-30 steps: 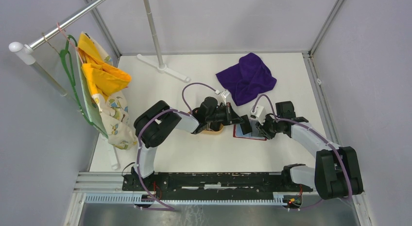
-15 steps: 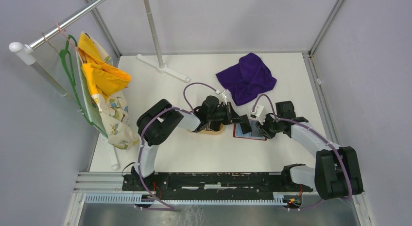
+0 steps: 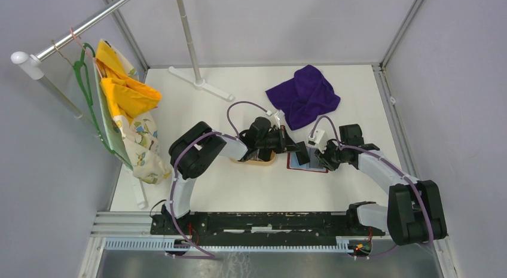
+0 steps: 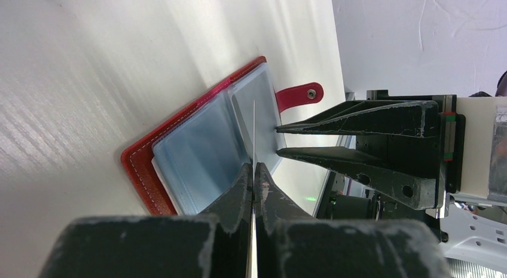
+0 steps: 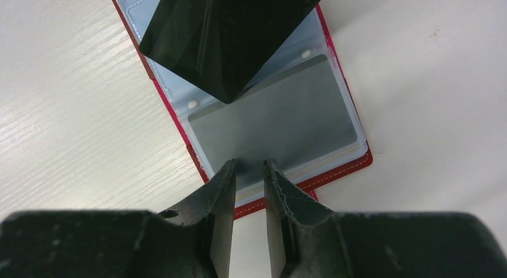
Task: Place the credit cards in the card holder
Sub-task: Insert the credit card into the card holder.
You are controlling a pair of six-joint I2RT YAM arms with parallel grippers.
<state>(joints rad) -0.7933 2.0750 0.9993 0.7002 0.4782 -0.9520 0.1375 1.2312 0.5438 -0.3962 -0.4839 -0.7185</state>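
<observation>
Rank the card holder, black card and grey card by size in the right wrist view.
1. The card holder, largest, though cropped at the top.
2-3. Unsure: the black card looks about as big as the grey card, but it is nearer the camera and cropped.

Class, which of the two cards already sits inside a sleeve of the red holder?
The grey card, lying flat inside the holder; the black card is clamped in the left gripper, not yet in.
</observation>
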